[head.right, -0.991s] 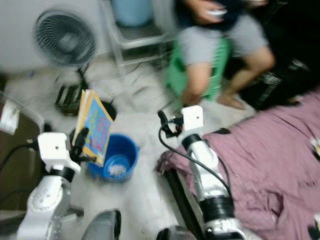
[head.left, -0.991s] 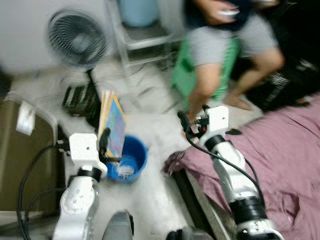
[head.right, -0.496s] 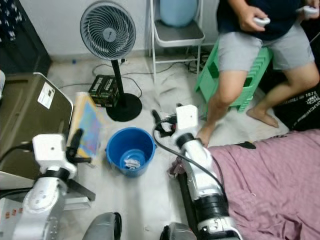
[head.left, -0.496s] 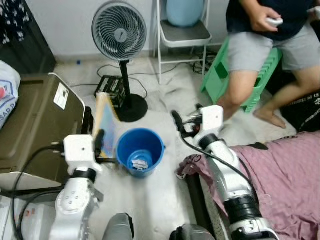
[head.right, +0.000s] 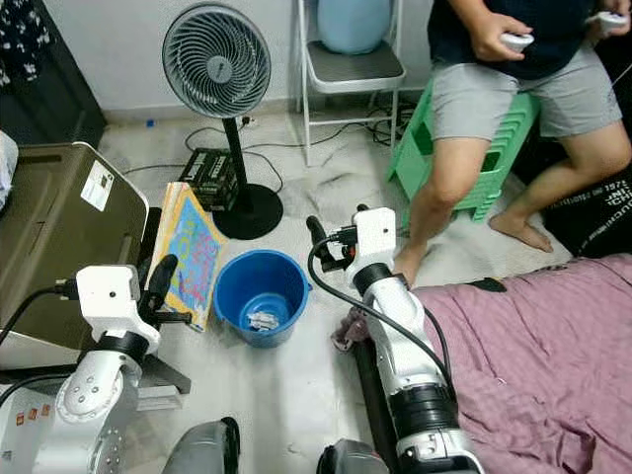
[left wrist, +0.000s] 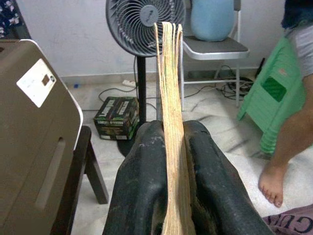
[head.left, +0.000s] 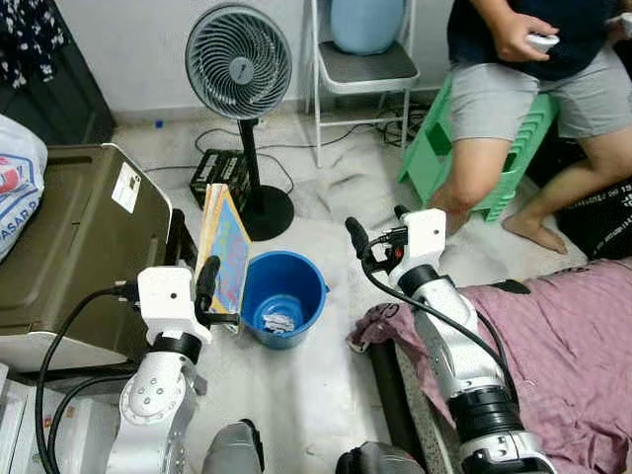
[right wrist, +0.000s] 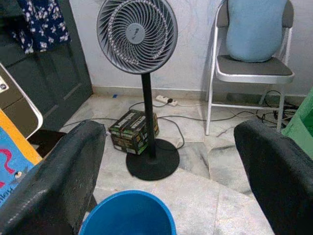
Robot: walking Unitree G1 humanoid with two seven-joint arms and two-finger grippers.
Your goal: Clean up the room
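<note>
My left gripper (head.left: 208,288) is shut on a stack of thin colourful books (head.left: 224,245), held upright on edge just left of a blue bucket (head.left: 284,297). In the left wrist view the books' yellowed edges (left wrist: 169,98) stand clamped between the black fingers (left wrist: 145,176). The bucket (head.right: 262,296) stands on the pale floor with some crumpled scraps inside. My right gripper (head.left: 375,232) hovers open to the right of the bucket, above the floor, with nothing between its fingers (right wrist: 54,181). The bucket's rim (right wrist: 128,214) lies below it.
A standing fan (head.left: 240,64) and a small box (head.left: 222,176) are behind the bucket. A brown case (head.left: 69,247) fills the left. A person (head.left: 533,79) sits on a green stool (head.left: 434,148) at back right, beside a metal chair (head.left: 360,69). A mauve bedsheet (head.left: 563,346) covers the right.
The camera view has swung and settled from blur. My left gripper with the books has risen slightly beside the bucket; the right gripper stays open near the same place.
</note>
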